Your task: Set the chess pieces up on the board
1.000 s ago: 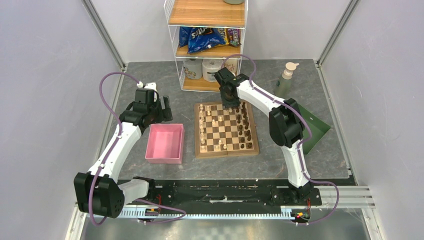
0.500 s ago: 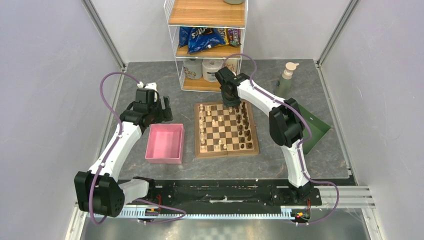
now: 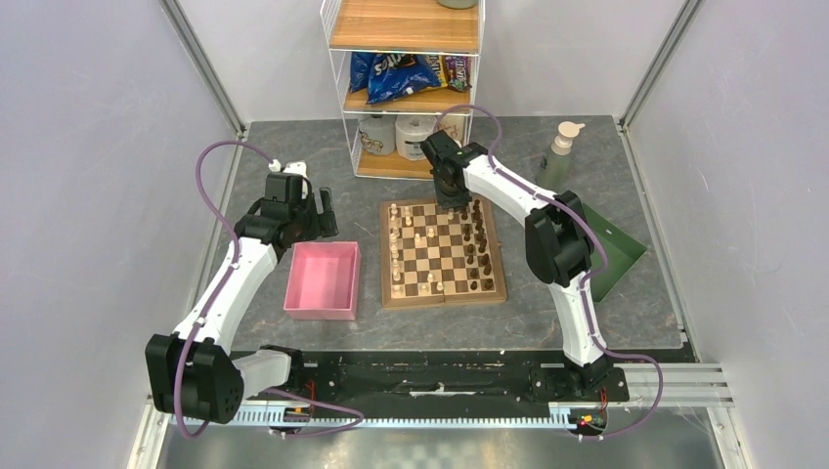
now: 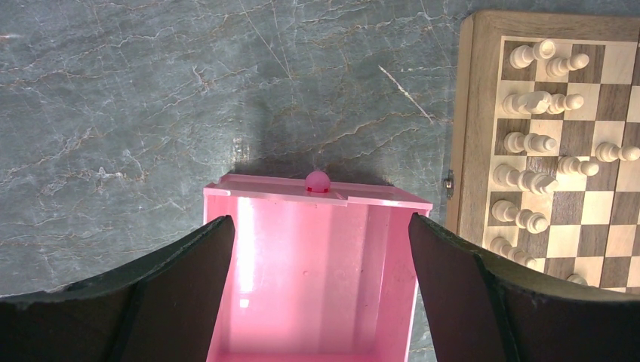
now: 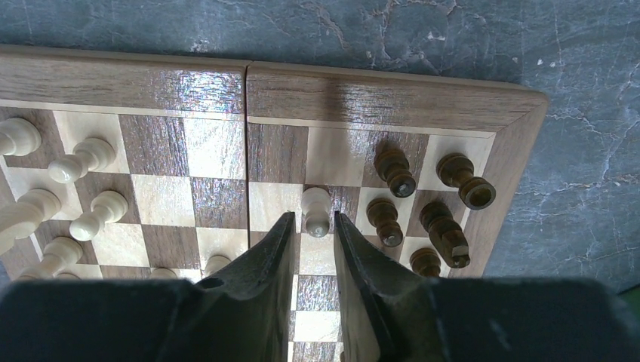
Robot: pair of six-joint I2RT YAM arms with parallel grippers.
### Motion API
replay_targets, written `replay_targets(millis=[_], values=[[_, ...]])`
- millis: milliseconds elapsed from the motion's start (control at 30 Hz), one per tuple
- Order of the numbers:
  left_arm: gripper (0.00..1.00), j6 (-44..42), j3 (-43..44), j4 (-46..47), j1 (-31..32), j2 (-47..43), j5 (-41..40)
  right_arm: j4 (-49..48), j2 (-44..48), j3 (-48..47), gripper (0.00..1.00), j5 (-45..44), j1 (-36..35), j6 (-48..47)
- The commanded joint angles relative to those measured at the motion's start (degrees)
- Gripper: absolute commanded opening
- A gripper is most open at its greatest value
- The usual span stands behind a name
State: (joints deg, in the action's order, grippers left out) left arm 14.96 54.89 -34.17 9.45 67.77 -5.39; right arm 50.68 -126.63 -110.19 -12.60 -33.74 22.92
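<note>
The board (image 3: 443, 283) lies flat at the middle of the table (image 3: 547, 313). The cream pieces (image 3: 399, 239) stand mostly along its left side and the dark pieces (image 3: 481, 256) along its right side. One cream pawn (image 5: 316, 202) stands apart from its own colour, in the second row from the board's far edge and just left of the dark pieces (image 5: 423, 204) gathered at the far right corner.

The right claw (image 5: 313, 220) is down over that far edge with its fingers (image 5: 275, 256) drawn narrow, one on each side of the pawn. Whether they pinch it or only flank it I cannot tell.

The pink tray (image 3: 318, 311) sits just beside the board's left edge. The left claw (image 4: 321, 222) hangs above the tray's far end, spread wide and grasping nothing.

A green tray (image 3: 616, 256) lies toward the table's right edge. A pump bottle (image 3: 560, 151) and a shelf rack (image 3: 406, 88) stand at the far edge.
</note>
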Motion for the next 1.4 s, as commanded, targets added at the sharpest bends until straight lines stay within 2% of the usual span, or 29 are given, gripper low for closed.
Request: replay_targets(millis=[0, 233, 467, 667, 767, 1033, 1367], values=[[0.93, 0.99, 1.09, 0.51, -0.22, -0.25, 1.06, 0.30, -0.71, -1.52, 0.33, -0.53, 0.34, -0.17], [0.92, 1.02, 1.09, 0.52, -0.22, -0.21, 1.08, 0.30, -1.24, -2.00, 0.27, -0.27, 0.33, -0.41], [0.93, 0.96, 1.05, 0.54, -0.22, -0.26, 1.10, 0.46, -1.64, -2.30, 0.33, 0.13, 0.29, -0.37], [0.93, 0.95, 1.09, 0.51, -0.22, -0.36, 1.16, 0.30, -0.85, -2.26, 0.19, 0.66, 0.25, -0.60], [0.93, 0.95, 1.09, 0.54, -0.22, -0.35, 1.16, -0.14, 0.55, -2.21, 0.16, 1.83, 0.04, -0.64], [0.93, 0.90, 1.09, 0.51, -0.18, -0.36, 0.92, 0.07, 2.57, -5.08, 0.16, 2.09, -4.70, -0.95], [0.93, 0.95, 1.09, 0.52, -0.22, -0.36, 1.04, 0.56, 0.17, -7.68, 0.17, 2.62, -10.07, -0.25]])
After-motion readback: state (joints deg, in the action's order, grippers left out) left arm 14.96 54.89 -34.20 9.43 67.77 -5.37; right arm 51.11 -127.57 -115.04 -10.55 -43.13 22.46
